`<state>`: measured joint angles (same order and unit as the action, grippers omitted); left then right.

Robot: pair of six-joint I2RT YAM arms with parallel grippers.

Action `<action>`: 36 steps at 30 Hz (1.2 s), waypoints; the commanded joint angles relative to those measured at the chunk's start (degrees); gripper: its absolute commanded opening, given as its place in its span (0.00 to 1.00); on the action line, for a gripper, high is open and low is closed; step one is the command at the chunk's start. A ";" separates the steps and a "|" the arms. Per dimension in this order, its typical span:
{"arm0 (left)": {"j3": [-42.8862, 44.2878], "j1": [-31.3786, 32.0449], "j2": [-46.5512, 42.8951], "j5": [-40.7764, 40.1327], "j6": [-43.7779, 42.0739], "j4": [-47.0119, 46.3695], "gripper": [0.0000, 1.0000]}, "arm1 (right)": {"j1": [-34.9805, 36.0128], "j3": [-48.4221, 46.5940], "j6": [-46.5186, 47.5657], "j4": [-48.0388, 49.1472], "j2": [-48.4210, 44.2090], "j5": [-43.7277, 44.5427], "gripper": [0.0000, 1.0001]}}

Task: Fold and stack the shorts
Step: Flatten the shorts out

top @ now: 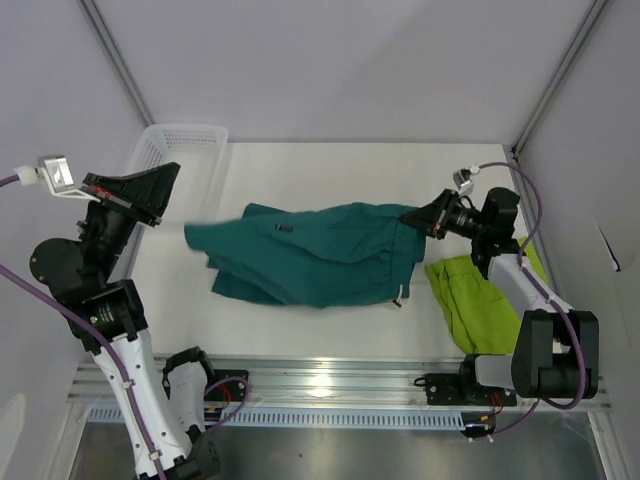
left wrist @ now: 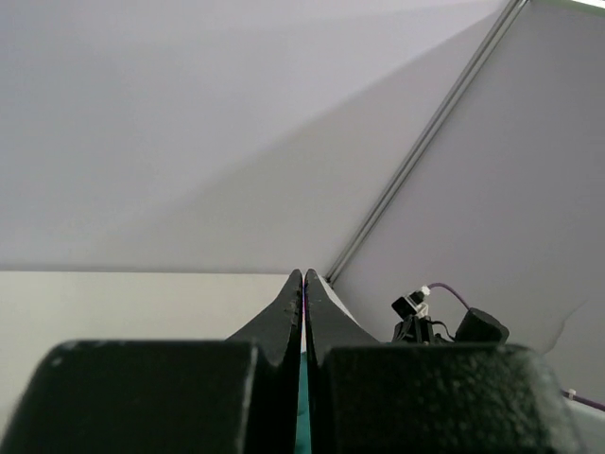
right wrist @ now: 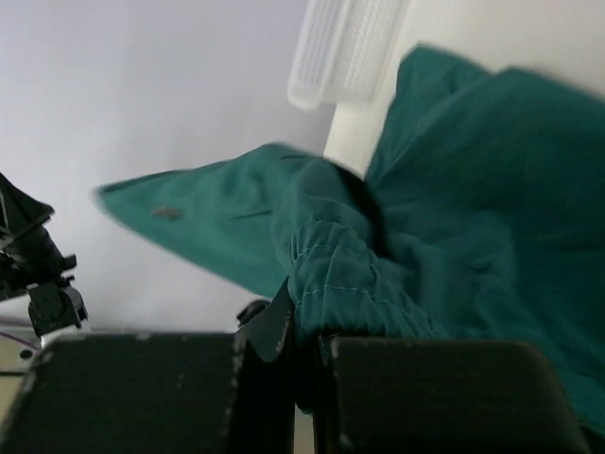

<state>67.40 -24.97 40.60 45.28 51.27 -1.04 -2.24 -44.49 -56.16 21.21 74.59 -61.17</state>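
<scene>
The dark teal shorts (top: pixel 315 255) are stretched out in the air over the middle of the table, and their left tip (top: pixel 192 233) is blurred. My right gripper (top: pixel 425 216) is shut on the gathered waistband at their right end, which the right wrist view shows bunched between the jaws (right wrist: pixel 307 317). The lime green shorts (top: pixel 468 295) lie crumpled at the right, partly under the right arm. My left gripper (top: pixel 170 178) hangs raised above the table's left edge, apart from the teal fabric. Its jaws are pressed shut (left wrist: pixel 303 281) with nothing at the tips. Only a sliver of teal shows through the gap lower down.
A white mesh basket (top: pixel 180 140) stands at the back left corner, just behind the left gripper, and also shows in the right wrist view (right wrist: pixel 345 47). Grey enclosure walls close in on three sides. The aluminium rail (top: pixel 330 385) runs along the near edge.
</scene>
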 commanded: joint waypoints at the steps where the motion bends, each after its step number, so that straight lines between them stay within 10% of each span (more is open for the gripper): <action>1: -5.05 -0.87 -2.62 1.57 -1.78 -1.68 0.00 | 4.15 2.82 7.10 0.77 -0.15 3.41 0.00; 13: -16.23 -0.78 -7.20 -0.27 -13.97 11.83 0.00 | 10.06 6.78 17.83 -6.00 7.33 9.92 0.00; 26: -32.85 2.46 -2.81 -1.06 -23.76 22.22 0.92 | -1.54 7.49 30.41 -16.22 2.76 14.85 0.02; 36: -33.38 14.07 11.77 -15.82 -18.04 16.60 0.95 | -2.07 8.01 33.75 -15.94 1.00 23.37 0.07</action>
<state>34.04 -12.78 48.97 34.98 31.07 19.79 -3.88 -36.73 -25.21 4.12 77.84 -42.57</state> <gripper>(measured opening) 0.952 0.069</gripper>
